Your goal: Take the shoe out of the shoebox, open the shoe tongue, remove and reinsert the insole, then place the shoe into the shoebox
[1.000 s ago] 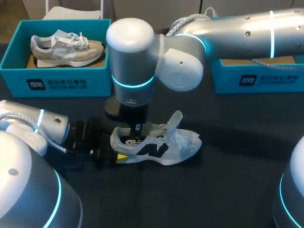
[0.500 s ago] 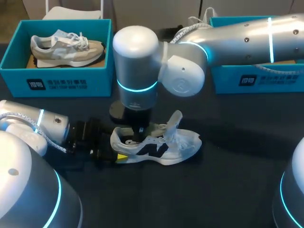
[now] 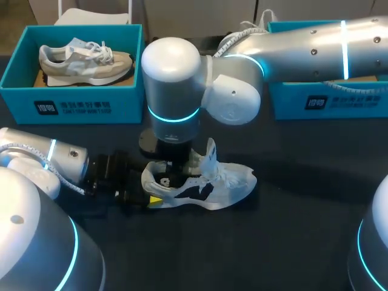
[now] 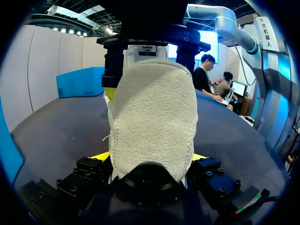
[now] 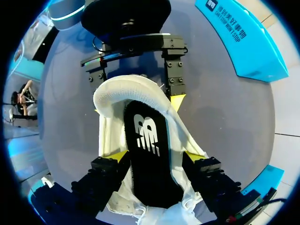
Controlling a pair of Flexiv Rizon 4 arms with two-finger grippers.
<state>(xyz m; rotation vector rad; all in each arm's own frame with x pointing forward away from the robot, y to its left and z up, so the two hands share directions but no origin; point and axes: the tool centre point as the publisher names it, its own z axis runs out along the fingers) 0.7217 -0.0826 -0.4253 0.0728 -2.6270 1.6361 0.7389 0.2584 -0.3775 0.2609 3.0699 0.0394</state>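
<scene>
Dark table, both jaws around shoe.

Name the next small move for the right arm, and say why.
Probably lower the right claw and pinch the insole at its heel end to lift it out. The insole lies flat inside the shoe, the tongue stands up clear of the opening, and the left claw grips the heel, steadying it.

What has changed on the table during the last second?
The right arm moved down a little above the shoe. The tongue swung back toward the heel end. The left gripper stays shut on the shoe, which has not moved on the table.
</scene>
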